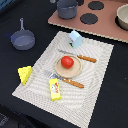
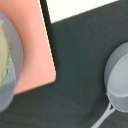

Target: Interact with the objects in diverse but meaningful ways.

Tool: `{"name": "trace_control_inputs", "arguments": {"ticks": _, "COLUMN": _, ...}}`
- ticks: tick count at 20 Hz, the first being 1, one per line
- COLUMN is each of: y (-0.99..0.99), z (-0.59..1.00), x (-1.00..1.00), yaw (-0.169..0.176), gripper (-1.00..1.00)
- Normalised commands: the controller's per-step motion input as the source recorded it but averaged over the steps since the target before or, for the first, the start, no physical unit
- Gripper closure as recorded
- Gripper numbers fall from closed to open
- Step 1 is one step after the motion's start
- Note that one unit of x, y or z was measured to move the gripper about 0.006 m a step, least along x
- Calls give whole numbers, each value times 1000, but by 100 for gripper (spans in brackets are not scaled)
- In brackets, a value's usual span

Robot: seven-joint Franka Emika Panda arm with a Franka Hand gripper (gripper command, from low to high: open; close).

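Note:
In the exterior view a red tomato rests on the round tan plate in the middle of a striped placemat. A yellow holed cheese wedge lies at the mat's left edge. The yellow red-marked packet lies near the front. A light blue milk carton lies tipped at the mat's far edge. The small grey saucepan sits on the black table to the exterior view's left, and the wrist view also shows the saucepan. No gripper shows in either view.
A pink toy stove board with black burners lies at the back, carrying a grey pot and a beige bowl. An orange-handled knife and fork flank the plate. The wrist view shows the board and a grey pot's rim.

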Motion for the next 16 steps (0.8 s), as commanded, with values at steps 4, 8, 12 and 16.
{"name": "trace_control_inputs", "arguments": {"ticks": 4, "y": -194, "z": -67, "x": 886, "yaw": -70, "gripper": -100}}
{"name": "trace_control_inputs", "arguments": {"ticks": 8, "y": -440, "z": -154, "x": 731, "yaw": 24, "gripper": -100}}
{"name": "trace_control_inputs", "arguments": {"ticks": 12, "y": -436, "z": -254, "x": 491, "yaw": 122, "gripper": -100}}
{"name": "trace_control_inputs", "arguments": {"ticks": 16, "y": -317, "z": -271, "x": 370, "yaw": 157, "gripper": -100}}
